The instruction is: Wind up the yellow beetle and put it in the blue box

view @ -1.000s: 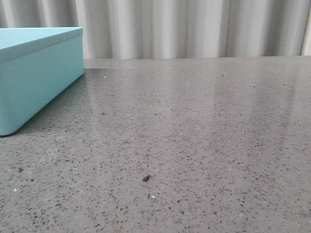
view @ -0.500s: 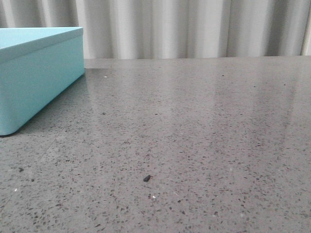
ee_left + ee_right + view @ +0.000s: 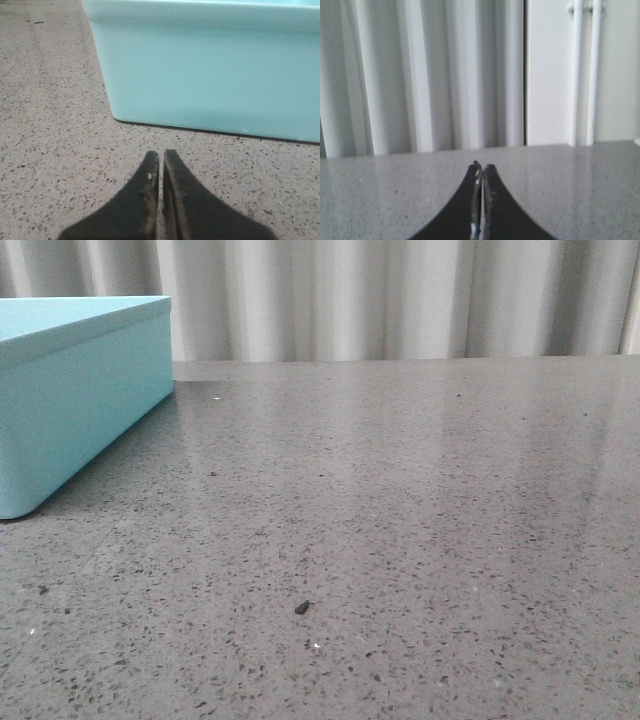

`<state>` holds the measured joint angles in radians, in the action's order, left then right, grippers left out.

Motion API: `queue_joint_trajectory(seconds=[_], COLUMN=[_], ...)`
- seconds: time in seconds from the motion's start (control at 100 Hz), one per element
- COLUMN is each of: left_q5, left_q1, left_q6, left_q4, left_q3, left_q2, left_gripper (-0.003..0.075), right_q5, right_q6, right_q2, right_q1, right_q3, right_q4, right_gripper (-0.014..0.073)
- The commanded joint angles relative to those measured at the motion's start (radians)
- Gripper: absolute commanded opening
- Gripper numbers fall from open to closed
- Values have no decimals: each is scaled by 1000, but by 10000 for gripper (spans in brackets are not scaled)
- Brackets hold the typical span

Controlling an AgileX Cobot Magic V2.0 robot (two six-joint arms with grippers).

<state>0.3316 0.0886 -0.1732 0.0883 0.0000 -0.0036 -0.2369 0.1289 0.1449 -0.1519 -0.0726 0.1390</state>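
The yellow beetle was nowhere to be seen in any of the three views; whether it already lay inside the box or off camera could not be told from these pictures. The blue box (image 3: 75, 390) stood at the far left of the speckled grey table (image 3: 400, 520), its rim too high for the front camera to look inside. In the left wrist view the same box (image 3: 215, 65) filled the upper frame, its rounded corner and plain wall just ahead of the left gripper (image 3: 161, 156), whose fingers were pressed together with nothing between them, low over the stone. The right gripper (image 3: 481, 166) was likewise closed and empty, pointing level across the table toward the pale curtain (image 3: 420, 75) and a white panel with pipes (image 3: 580, 70). A small dark speck (image 3: 301, 607) sat on the table near the front.

With both claws empty and the toy unseen, the sound course appeared to be locating the car before anything else: lift a wrist camera above the box rim to check its interior, then sweep the table. Should the car turn up outside, one claw would need to open and hold the body by its flanks, leaving the wheels free for winding.
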Motion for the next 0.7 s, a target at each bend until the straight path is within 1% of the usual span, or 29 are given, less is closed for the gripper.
queue_joint_trajectory(seconds=[0.0,0.07,0.2,0.24,0.34,0.42,0.49,0.69], left_q5=[-46,-46,-46,-46,-46,-46,-46,-46], left_q1=[-7,-7,-7,-7,-7,-7,-7,-7], left_q6=[-7,-7,-7,-7,-7,-7,-7,-7], left_q4=[-6,-6,-6,-6,-6,-6,-6,-6], left_q3=[26,26,26,26,26,26,26,26], left_q2=[-33,-33,-33,-33,-33,-33,-33,-31], left_gripper=[-21,-21,-21,-21,-21,-21,-21,-21], right_q5=[-84,-113,-116,-37,90,226,317,538], right_q6=[4,4,4,4,4,4,4,4], right_q2=[-41,-63,-81,-92,-134,-172,-175,-175], right_q1=[-5,-5,-5,-5,-5,-5,-5,-5], right_q3=[-2,34,105,102,102,102,104,104], right_q4=[-10,-53,-54,-68,-131,-131,-133,-139], right_gripper=[-61,-61,-61,-61,-61,-61,-61,-61])
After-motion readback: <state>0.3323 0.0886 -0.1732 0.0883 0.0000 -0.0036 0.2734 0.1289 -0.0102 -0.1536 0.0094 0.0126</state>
